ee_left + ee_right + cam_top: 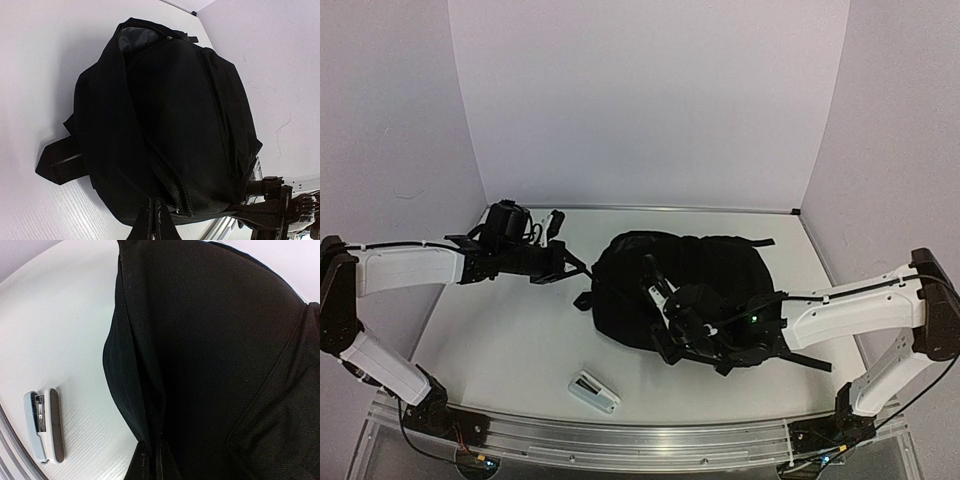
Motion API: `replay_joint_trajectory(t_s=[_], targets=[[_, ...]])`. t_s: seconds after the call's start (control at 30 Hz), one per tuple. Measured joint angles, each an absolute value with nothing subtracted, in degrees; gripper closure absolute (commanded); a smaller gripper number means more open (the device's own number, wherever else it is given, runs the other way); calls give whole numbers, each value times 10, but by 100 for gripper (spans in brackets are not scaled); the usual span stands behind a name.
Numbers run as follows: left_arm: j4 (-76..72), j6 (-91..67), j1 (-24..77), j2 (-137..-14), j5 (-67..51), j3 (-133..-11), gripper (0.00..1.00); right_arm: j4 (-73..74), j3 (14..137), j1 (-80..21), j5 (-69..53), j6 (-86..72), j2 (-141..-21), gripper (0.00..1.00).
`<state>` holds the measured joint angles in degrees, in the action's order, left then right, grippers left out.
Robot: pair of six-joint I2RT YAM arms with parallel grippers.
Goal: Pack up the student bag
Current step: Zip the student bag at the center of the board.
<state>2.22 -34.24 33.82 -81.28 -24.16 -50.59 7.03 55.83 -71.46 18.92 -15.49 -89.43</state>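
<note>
Backpack [720, 262]: black soft fabric, laid flat on the middle of the white table [510, 340], between the two arms and a little to the right of centre.
Zipper [176, 184]: seen in the left wrist view, running along the edge of the backpack nearest the left gripper.
Lining: a grey patch is shown in a gap at the end of the backpack farthest from the left gripper.
Strap [60, 161]: black webbing, laid flat on the table and sticking out from the side of the backpack.
Left gripper [155, 219]: fingers brought together, tips set against the backpack's left edge beside the zipper. Whether fabric is pinched cannot be told.
Right gripper [152, 459]: fingers narrowed onto a raised fold of the backpack's fabric, over the front part of the bag.
Stapler [593, 390]: pale body with a dark grey part, laid on the table in front of the backpack, apart from it and near the front rail; touched by neither gripper.
</note>
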Motion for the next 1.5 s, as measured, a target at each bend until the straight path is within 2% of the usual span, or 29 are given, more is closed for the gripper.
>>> replay_joint_trajectory(t_s=[0.2, 0.3, 0.33, 0.37, 0.4, 0.47, 0.7, 1.17, 1.4, 1.5], targets=[[-3, -343, 324, -858, -288, -517, 100, 72, 541, -718, 180, -182, -880, 100], [-19, -344, 323, -871, -311, -524, 100, 79, 526, -721, 177, -193, -856, 84], [-22, -344, 322, -873, -318, -525, 100, 81, 524, -721, 177, -196, -851, 75], [-33, -345, 321, -875, -331, -525, 100, 93, 523, -722, 175, -203, -838, 72], [-33, -345, 321, -875, -331, -525, 100, 97, 523, -722, 175, -202, -835, 59], [-48, -346, 311, -875, -341, -525, 100, 114, 525, -728, 175, -215, -817, 47], [-93, -362, 299, -875, -357, -504, 100, 138, 615, -731, 195, -222, -838, 24], [-103, -385, 299, -842, -316, -463, 100, 139, 819, -720, 246, -193, -1079, 21], [-100, -395, 299, -841, -302, -463, 100, 146, 873, -717, 261, -157, -1140, 36], [-100, -397, 299, -841, -298, -462, 100, 147, 890, -715, 278, -150, -1159, 50]])
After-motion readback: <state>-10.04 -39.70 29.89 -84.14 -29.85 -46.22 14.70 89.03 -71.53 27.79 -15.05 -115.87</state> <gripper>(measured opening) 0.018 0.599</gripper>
